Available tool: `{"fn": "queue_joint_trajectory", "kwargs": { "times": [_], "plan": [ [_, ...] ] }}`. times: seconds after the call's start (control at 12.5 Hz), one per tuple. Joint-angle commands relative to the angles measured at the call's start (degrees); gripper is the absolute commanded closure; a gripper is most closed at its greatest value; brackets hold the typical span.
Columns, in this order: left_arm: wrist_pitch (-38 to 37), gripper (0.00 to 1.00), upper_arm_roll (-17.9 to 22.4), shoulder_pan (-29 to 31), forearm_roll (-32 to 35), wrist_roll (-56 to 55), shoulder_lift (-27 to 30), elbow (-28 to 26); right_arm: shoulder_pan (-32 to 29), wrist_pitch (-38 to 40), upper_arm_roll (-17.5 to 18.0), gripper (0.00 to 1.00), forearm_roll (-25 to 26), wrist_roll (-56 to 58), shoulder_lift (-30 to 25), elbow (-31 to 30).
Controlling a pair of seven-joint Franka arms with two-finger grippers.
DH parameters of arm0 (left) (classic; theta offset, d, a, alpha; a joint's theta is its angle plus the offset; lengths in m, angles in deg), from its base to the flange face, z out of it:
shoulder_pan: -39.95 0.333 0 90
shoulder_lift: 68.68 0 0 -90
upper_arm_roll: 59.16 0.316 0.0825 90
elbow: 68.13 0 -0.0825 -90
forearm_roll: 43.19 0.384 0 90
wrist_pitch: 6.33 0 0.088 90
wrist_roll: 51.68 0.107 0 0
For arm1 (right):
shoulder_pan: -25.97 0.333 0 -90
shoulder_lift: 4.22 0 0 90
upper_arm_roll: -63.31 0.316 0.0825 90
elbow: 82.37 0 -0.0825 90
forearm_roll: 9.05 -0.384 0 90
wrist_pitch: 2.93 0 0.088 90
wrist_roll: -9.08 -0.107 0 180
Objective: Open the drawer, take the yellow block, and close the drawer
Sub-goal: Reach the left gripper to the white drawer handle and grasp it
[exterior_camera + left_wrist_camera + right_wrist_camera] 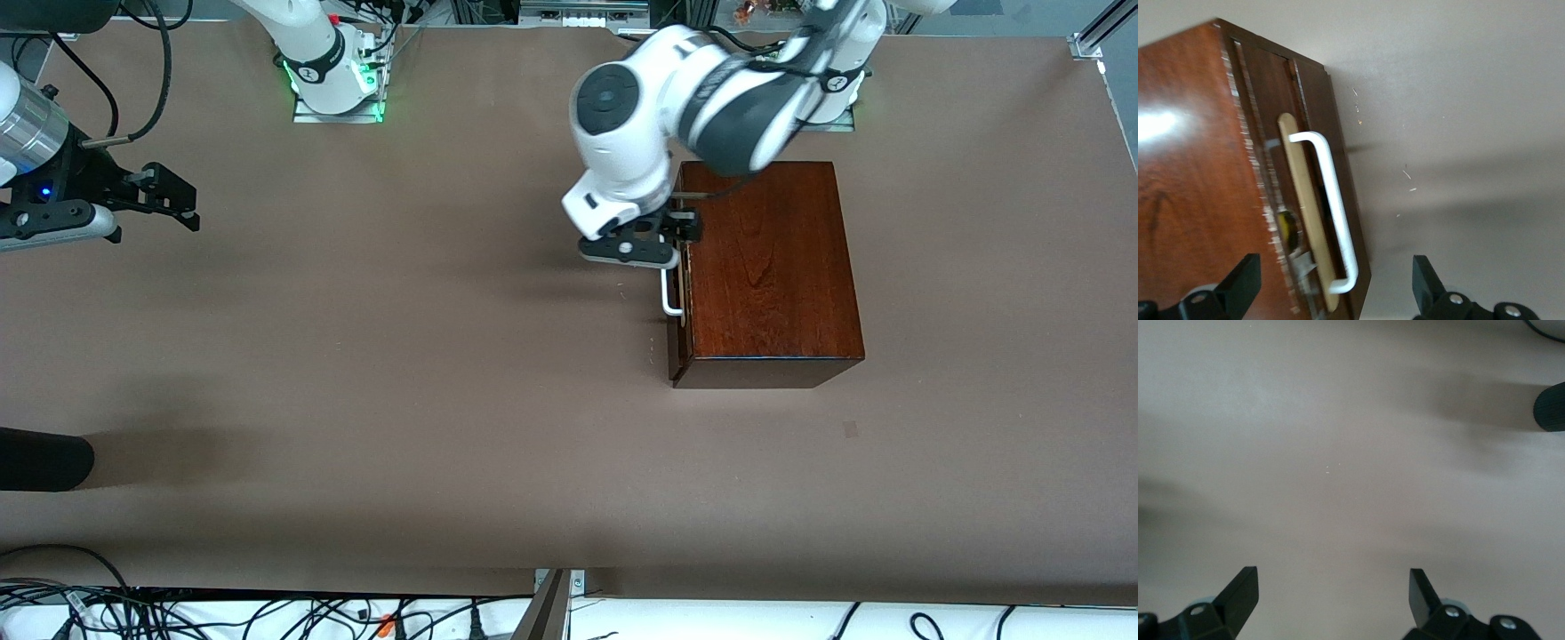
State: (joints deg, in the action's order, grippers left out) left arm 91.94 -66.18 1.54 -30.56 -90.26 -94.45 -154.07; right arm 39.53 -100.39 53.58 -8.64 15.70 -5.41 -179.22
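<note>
Hovering wide open, left gripper [673,238] over white U-shaped bar handle [1331,210] of dark reddish-brown drawer [1275,87], shut | right gripper [169,200] waits spread over brown table [400,356]

The wooden box [769,267] stands on the bench [400,356] toward the left arm's end; its drawer [683,293] faces the right arm's end; the left end effector [680,229] hangs over the handle [669,298].
</note>
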Motion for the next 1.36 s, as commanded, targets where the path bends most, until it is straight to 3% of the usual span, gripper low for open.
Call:
{"fn": "queue_joint_trajectory", "kwargs": {
  "times": [0.0, 0.32, 1.28],
  "plan": [
    [1.0, 0.00, 0.7, -3.2, 5.0, -7.4, -4.0, 1.5, 0.0, 0.9, 0.1, 0.00, -0.1, -0.8, 0.2, 0.9],
    [1.1, 0.00, 0.8, -4.9, 11.9, -10.9, -7.5, 1.3, 0.0, 0.9, 0.0, 0.00, -0.1, -0.8, 0.2, 0.9],
    [3.6, 0.00, 1.7, -4.2, 12.3, -12.0, -11.8, 1.0, -0.3, 1.0, -0.2, 0.00, 0.1, 0.6, -0.5, 1.2]
  ]
}}
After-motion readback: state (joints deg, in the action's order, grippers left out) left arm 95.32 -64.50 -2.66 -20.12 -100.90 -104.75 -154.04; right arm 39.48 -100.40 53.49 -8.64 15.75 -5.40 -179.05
